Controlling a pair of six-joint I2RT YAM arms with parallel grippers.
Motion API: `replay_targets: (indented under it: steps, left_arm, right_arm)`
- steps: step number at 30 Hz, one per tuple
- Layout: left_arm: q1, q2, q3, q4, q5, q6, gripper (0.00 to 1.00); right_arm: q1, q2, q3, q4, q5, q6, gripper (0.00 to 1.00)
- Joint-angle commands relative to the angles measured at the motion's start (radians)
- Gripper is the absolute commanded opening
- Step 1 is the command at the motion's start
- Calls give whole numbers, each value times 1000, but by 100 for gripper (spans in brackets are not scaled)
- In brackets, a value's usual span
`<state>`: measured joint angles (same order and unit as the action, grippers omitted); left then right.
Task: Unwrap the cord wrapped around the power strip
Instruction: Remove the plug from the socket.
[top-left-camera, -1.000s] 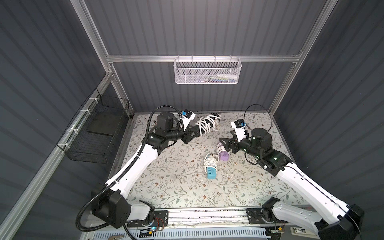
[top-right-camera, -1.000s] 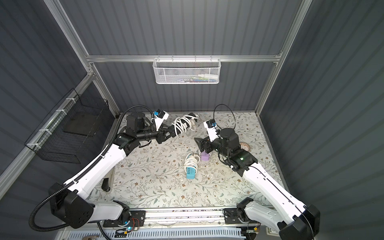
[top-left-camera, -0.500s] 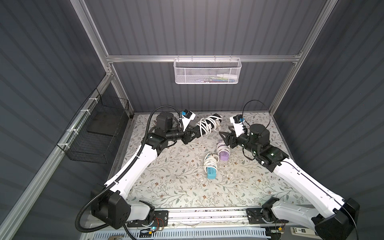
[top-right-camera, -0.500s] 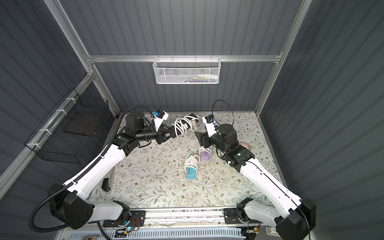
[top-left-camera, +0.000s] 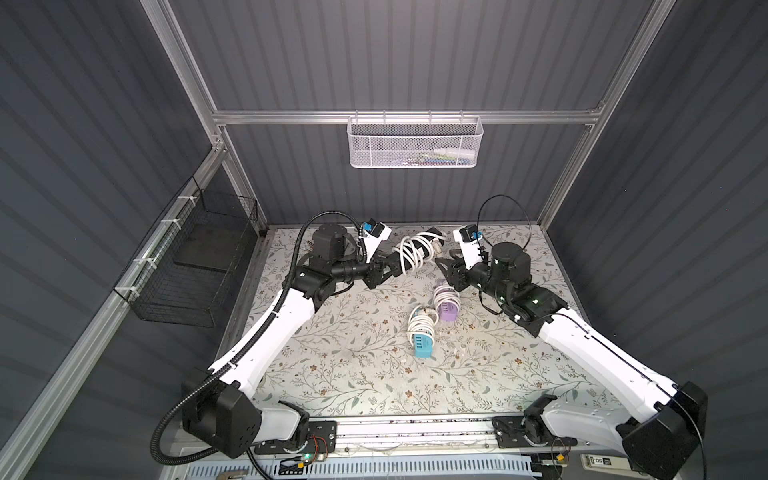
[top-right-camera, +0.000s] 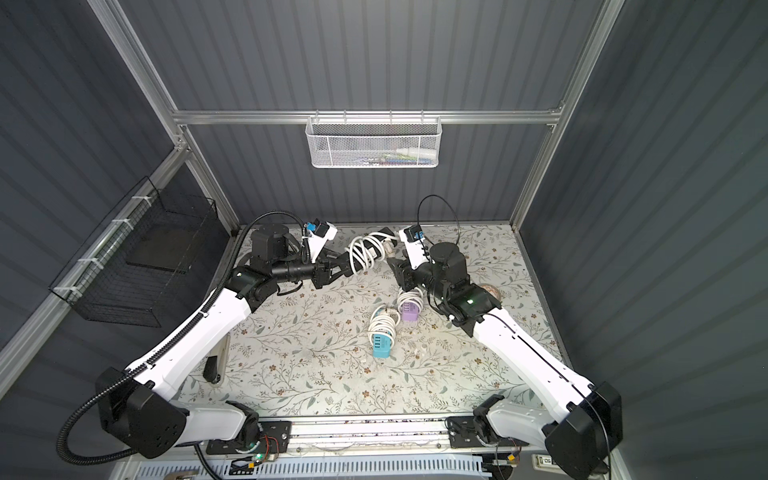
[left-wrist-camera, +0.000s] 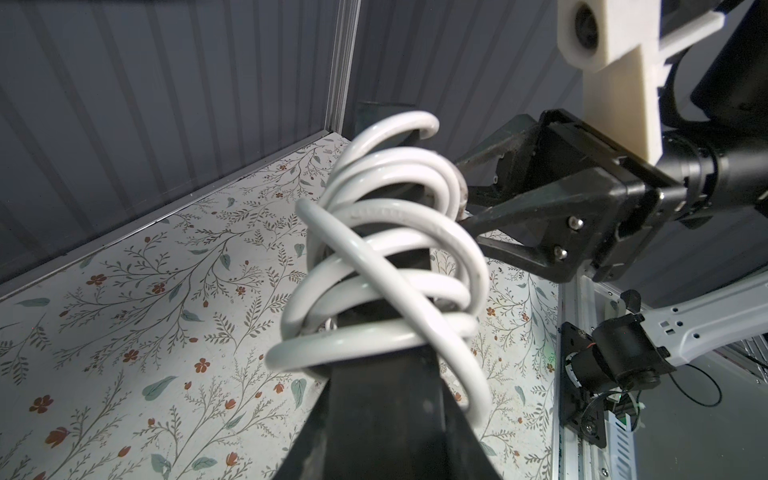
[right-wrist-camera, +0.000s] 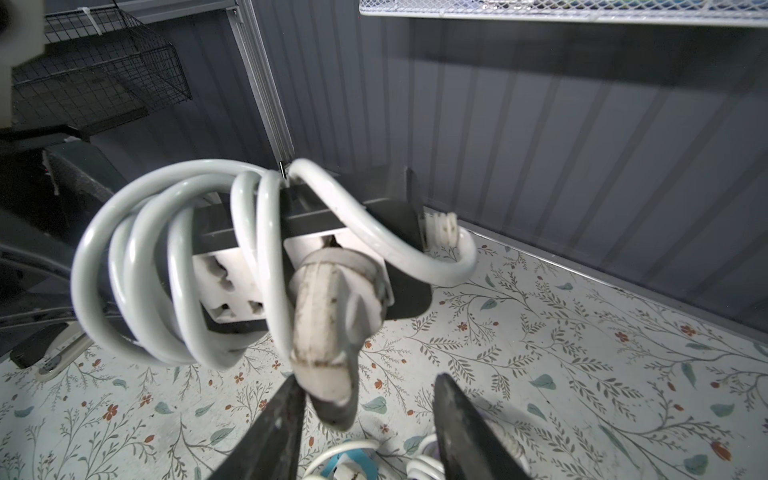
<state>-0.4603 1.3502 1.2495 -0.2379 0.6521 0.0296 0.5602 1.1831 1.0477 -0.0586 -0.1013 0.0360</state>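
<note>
My left gripper (top-left-camera: 390, 268) is shut on one end of a black power strip (left-wrist-camera: 386, 415) and holds it in the air over the back of the table. A thick white cord (top-left-camera: 409, 255) is looped several times around the strip (top-right-camera: 384, 232). The cord's white plug (right-wrist-camera: 328, 316) hangs off the strip's socket face. My right gripper (top-left-camera: 442, 266) is open right at that end. In the right wrist view the plug's tip sits between the fingertips (right-wrist-camera: 293, 382), close to one and well apart from the other. The cord (left-wrist-camera: 386, 257) hides most of the strip.
On the floral table below lie a teal power strip (top-left-camera: 422, 338) and a purple one (top-left-camera: 446, 305), each wrapped in white cord. A white mesh basket (top-left-camera: 415, 143) hangs on the rear rail. A black wire basket (top-left-camera: 195, 266) is fixed to the left wall.
My right gripper has moved mostly level, high over the table, toward the plug end of the held strip, and its jaws have narrowed. The left arm and the strip have stayed in place.
</note>
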Motion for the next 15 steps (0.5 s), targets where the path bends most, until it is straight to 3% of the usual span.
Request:
replay_targets:
  steps: [1,9,15]
  left_arm:
    - [-1,-28,20,84,58,-17,0]
    - [-1,-27,16,91,71,-25,0]
    - [-1,-18,21,93,81,-31,0]
  right_arm:
    - [6,-1,27,34,8,-4,48]
    - [8,27,33,58,1,10,35]
    - [7,31,43,66,8,11,11]
